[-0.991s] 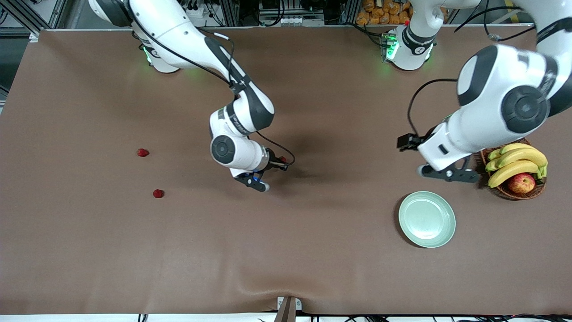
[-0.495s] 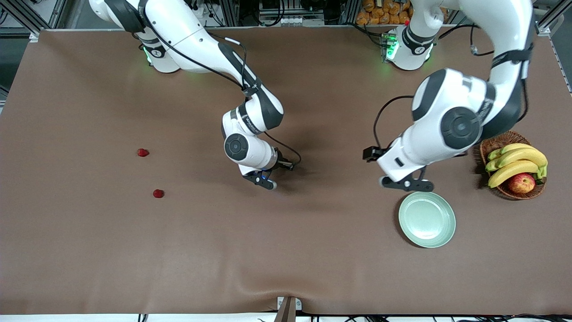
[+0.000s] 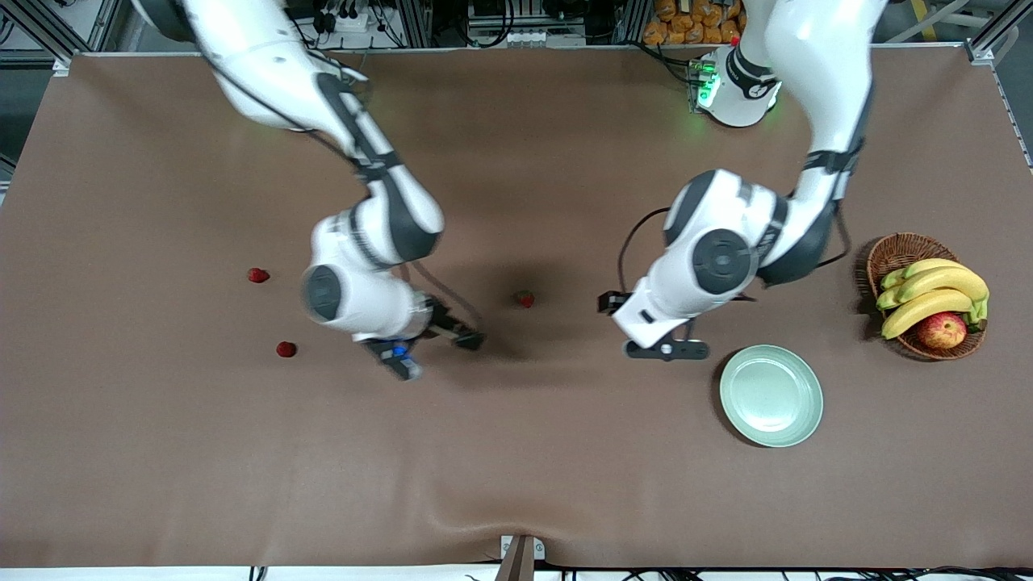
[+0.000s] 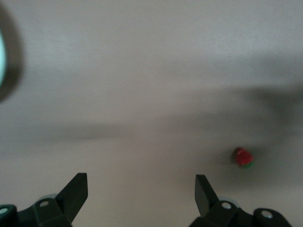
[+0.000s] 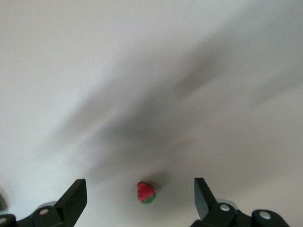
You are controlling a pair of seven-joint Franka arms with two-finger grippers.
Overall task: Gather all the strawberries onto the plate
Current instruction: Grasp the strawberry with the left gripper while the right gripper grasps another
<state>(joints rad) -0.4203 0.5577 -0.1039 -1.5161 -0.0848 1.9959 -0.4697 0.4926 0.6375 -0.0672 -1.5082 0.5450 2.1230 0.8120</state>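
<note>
Plate: round shallow pale mint-green plate [image 3: 771, 395], bare, nearest the front camera, toward the left arm's end of the table.
Fruit basket: brown wicker basket [image 3: 894, 252] with yellow bananas [image 3: 934, 297] and a red-yellow apple [image 3: 941, 330], beside the plate, slightly farther from the camera.
Left gripper: black 2-finger left gripper [image 3: 667, 349] over bare brown table [image 3: 516, 460] just beside the plate's rim; fingers [image 4: 75, 191] spread wide apart, nothing between them.
Right gripper: black 2-finger right gripper [image 3: 428, 345] over the table's middle; fingers [image 5: 75, 197] spread wide, empty.
Strawberry 1: tiny dark-red berry [image 3: 286, 349], on the table toward the right arm's end.
Strawberry 2: tiny dark-red berry [image 3: 525, 299], on the table between the 2 grippers, touching neither.
Strawberry 3: tiny dark-red berry [image 3: 257, 275], farthest of the 3, toward the right arm's end.
</note>
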